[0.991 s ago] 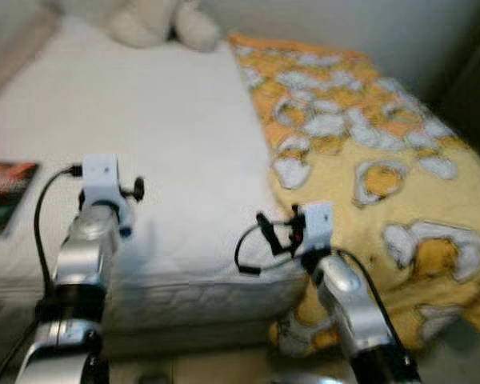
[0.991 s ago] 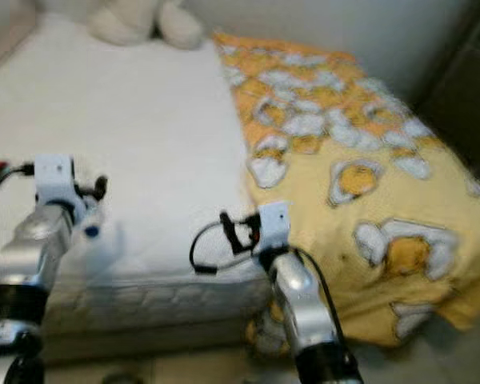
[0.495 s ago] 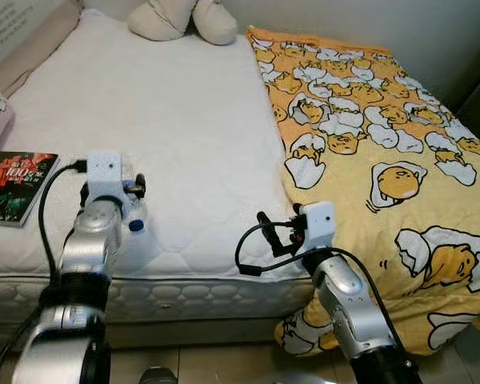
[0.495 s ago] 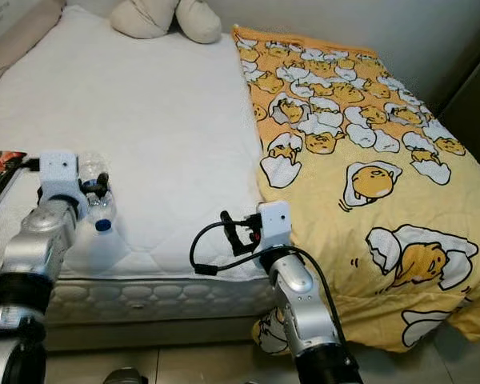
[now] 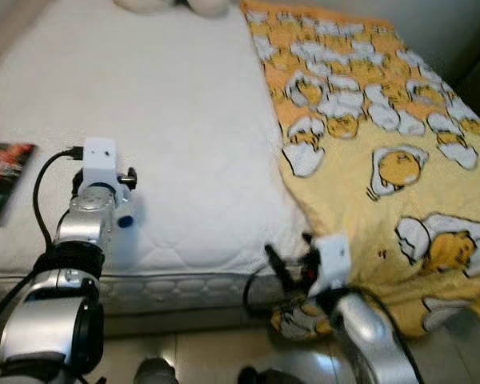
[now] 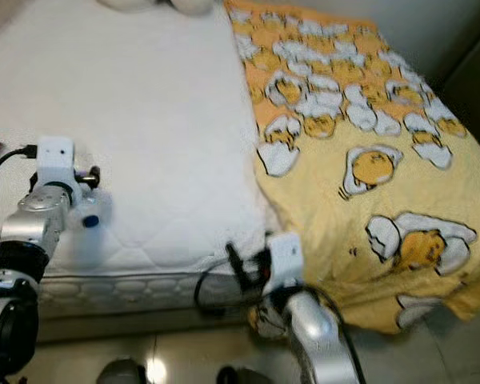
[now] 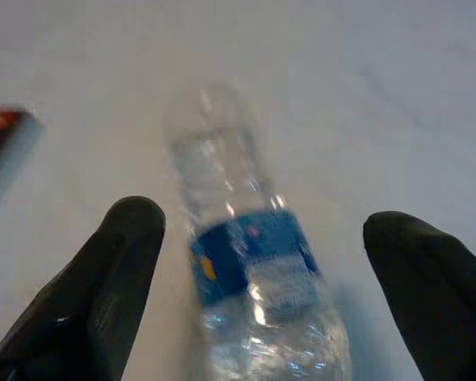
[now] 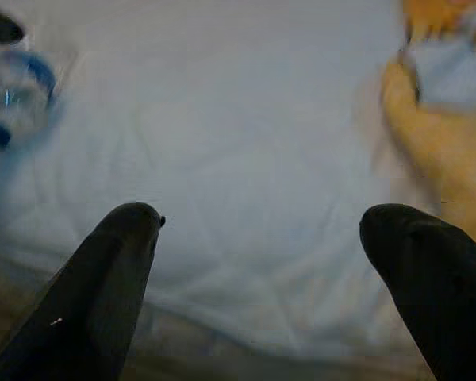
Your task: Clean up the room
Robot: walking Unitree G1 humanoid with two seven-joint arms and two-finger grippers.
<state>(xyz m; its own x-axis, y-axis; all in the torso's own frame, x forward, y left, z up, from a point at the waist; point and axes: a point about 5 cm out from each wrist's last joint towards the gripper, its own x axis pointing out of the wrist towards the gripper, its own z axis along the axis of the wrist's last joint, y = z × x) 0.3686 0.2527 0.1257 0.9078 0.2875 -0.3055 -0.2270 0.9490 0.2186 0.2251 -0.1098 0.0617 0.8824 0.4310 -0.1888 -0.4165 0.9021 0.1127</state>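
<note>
Right arm dropped lower; left tool (image 7: 258, 278) straddles clear bottle (image 7: 250, 270).

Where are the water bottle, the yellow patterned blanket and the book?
water bottle (image 7: 250, 262): left wrist view, on its blue label, between the open fingers.
yellow patterned blanket (image 6: 368, 128): right eye view, on its middle, spread over the bed's right side.
book (image 5: 0, 172): left eye view, on its dark cover.

Mattress (image 5: 176, 120): white, quilted. Blanket (image 5: 384, 152): yellow-orange, printed with white-and-yellow egg figures, right of frame. Bottle (image 7: 250, 270): clear plastic, blue label, blue cap. Book (image 5: 0, 176): red and dark cover, left edge.
</note>
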